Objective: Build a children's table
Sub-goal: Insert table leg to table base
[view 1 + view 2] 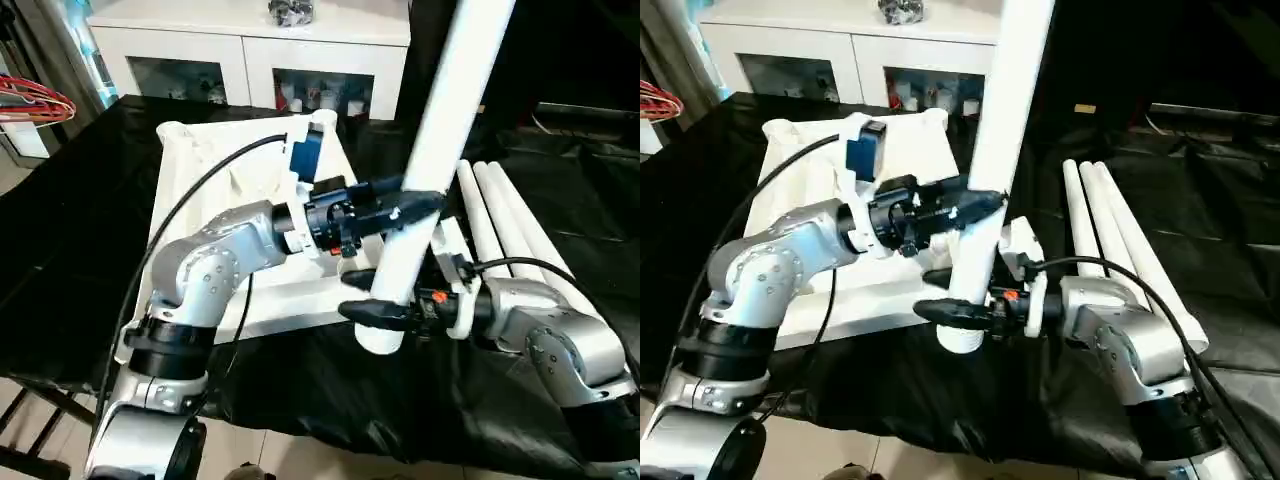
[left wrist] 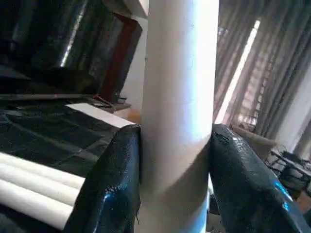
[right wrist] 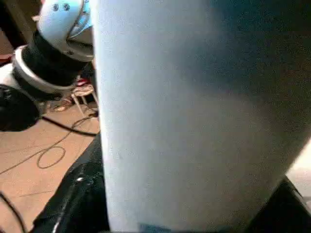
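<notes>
Gripping the raised leg [image 1: 428,150] about a third of the way up, my left gripper [image 1: 412,207] has both black fingers [image 2: 109,184] pressed flat on opposite sides of the tube, firm clamp as far as I can see. Right gripper [image 1: 385,312] sits lower, near the leg's bottom end; fingers either side of the tube, but I can't tell if they're squeezing or just loosely around it. Leg stands nearly upright, tilted a bit, w/ its top running out past the upper edge of the head views and its bottom end hanging just past the near edge of the tabletop [image 1: 210,160].

Tabletop lies upside down on the black cloth [image 1: 80,250], left of centre, ribs and corner sockets facing up. Three more legs [image 1: 515,220] lie side by side on the cloth to the right. White cabinet [image 1: 250,50] at the far side.

My read on handling: hollow plastic tube, so light and stiff, but smooth and round, prob slippery under rubber fingers and apt to twist. Long too, so top-heavy swing if held at one spot. Best hold is two-point like now, low grip close to the plug end for aiming into a socket.
</notes>
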`<state>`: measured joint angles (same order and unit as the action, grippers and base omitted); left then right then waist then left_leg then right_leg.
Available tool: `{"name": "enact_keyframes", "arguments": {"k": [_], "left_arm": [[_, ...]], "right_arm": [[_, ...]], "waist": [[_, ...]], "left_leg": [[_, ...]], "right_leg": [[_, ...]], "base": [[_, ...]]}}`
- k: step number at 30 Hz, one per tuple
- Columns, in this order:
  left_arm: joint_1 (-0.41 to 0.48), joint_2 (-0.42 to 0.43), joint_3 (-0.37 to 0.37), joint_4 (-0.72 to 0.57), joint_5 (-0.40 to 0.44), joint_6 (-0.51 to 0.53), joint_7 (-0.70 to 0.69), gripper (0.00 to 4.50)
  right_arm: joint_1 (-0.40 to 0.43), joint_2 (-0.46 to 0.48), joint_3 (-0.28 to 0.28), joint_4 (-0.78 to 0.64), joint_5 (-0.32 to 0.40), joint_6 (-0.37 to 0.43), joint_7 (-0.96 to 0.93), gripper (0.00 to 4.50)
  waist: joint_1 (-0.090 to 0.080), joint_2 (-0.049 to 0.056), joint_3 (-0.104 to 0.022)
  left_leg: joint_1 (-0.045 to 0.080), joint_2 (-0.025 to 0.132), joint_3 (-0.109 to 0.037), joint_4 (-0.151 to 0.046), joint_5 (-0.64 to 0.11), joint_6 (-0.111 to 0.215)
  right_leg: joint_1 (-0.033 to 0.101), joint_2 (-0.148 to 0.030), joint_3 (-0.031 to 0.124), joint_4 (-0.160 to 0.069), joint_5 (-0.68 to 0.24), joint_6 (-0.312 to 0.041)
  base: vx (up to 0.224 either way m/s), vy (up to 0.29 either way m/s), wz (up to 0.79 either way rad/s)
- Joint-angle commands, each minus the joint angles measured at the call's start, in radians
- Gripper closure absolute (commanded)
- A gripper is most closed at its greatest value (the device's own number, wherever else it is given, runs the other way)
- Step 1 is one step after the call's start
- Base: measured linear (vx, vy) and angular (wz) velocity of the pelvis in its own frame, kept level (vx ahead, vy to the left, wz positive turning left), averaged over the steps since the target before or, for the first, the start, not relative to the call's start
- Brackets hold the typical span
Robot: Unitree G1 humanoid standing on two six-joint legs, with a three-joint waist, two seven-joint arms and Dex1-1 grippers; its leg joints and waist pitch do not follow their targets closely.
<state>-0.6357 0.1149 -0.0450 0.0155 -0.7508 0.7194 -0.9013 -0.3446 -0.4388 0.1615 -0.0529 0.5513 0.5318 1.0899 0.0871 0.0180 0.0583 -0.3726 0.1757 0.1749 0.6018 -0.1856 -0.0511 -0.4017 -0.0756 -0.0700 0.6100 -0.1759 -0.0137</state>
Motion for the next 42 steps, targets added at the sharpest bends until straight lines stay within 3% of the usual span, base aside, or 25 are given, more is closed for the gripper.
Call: {"name": "enact_keyframes", "arguments": {"k": [1, 6, 9, 13, 17, 26, 41, 42], "left_arm": [[-0.007, -0.008, 0.004, -0.021, -0.001, -0.007, 0.012, 2.66], [-0.027, -0.015, 0.017, 0.008, 0.056, -0.062, 0.074, 2.66], [-0.053, -0.01, 0.003, 0.021, 0.148, -0.124, 0.153, 2.66], [-0.096, -0.04, 0.048, 0.033, 0.183, -0.124, 0.312, 2.68], [-0.103, -0.049, 0.044, 0.043, 0.214, -0.142, 0.35, 2.68], [-0.094, -0.053, 0.007, 0.036, 0.237, -0.149, 0.35, 2.68], [-0.102, -0.042, -0.045, 0.042, 0.322, -0.179, 0.371, 2.68], [-0.103, -0.043, -0.049, 0.042, 0.327, -0.18, 0.375, 2.68]], "right_arm": [[-0.018, 0.006, -0.021, 0.02, -0.024, -0.02, -0.029, 1.35], [-0.043, 0.035, -0.06, 0.055, -0.046, -0.069, -0.097, 0.91], [-0.051, 0.065, -0.107, 0.056, -0.02, -0.08, -0.146, 0.62], [-0.059, 0.081, -0.116, 0.07, -0.088, -0.066, -0.283, 0.37], [-0.094, 0.113, -0.136, 0.132, -0.118, -0.037, -0.383, 0.35], [-0.122, 0.129, -0.14, 0.168, -0.134, -0.046, -0.419, 0.35], [-0.118, 0.105, -0.057, 0.165, -0.219, -0.07, -0.402, 0.35], [-0.12, 0.113, -0.055, 0.169, -0.221, -0.069, -0.409, 0.52]], "waist": [[-0.002, -0.002, -0.069], [-0.003, -0.004, -0.071], [-0.004, -0.008, -0.072], [0.0, -0.01, -0.074], [-0.004, -0.012, -0.073], [0.0, -0.01, -0.074], [-0.001, -0.013, -0.073], [-0.002, -0.012, -0.073]], "left_leg": [[0.008, 0.045, -0.016, -0.066, -0.182, 0.033], [0.007, 0.044, -0.016, -0.065, -0.17, 0.031], [0.006, 0.045, -0.016, -0.065, -0.157, 0.038], [0.005, 0.044, -0.015, -0.062, -0.124, 0.035], [0.004, 0.039, -0.013, -0.061, -0.127, 0.035], [0.005, 0.042, -0.013, -0.062, -0.124, 0.041], [0.003, 0.042, -0.013, -0.061, -0.125, 0.041], [0.004, 0.042, -0.013, -0.061, -0.127, 0.041]], "right_leg": [[0.057, -0.062, 0.045, -0.085, -0.283, -0.184], [0.058, -0.062, 0.044, -0.083, -0.268, -0.176], [0.058, -0.06, 0.045, -0.082, -0.25, -0.171], [0.06, -0.061, 0.044, -0.075, -0.212, -0.179], [0.059, -0.061, 0.043, -0.079, -0.237, -0.178], [0.058, -0.062, 0.045, -0.075, -0.201, -0.187], [0.058, -0.063, 0.045, -0.076, -0.222, -0.175], [0.058, -0.063, 0.046, -0.077, -0.225, -0.174]], "base": [[0.0, 0.0, 0.0], [0.0, 0.0, 0.0], [0.0, 0.0, 0.0], [0.0, 0.0, 0.0], [0.0, 0.0, 0.0], [0.0, 0.0, 0.0], [0.0, 0.0, 0.0], [0.0, 0.0, 0.0]]}}
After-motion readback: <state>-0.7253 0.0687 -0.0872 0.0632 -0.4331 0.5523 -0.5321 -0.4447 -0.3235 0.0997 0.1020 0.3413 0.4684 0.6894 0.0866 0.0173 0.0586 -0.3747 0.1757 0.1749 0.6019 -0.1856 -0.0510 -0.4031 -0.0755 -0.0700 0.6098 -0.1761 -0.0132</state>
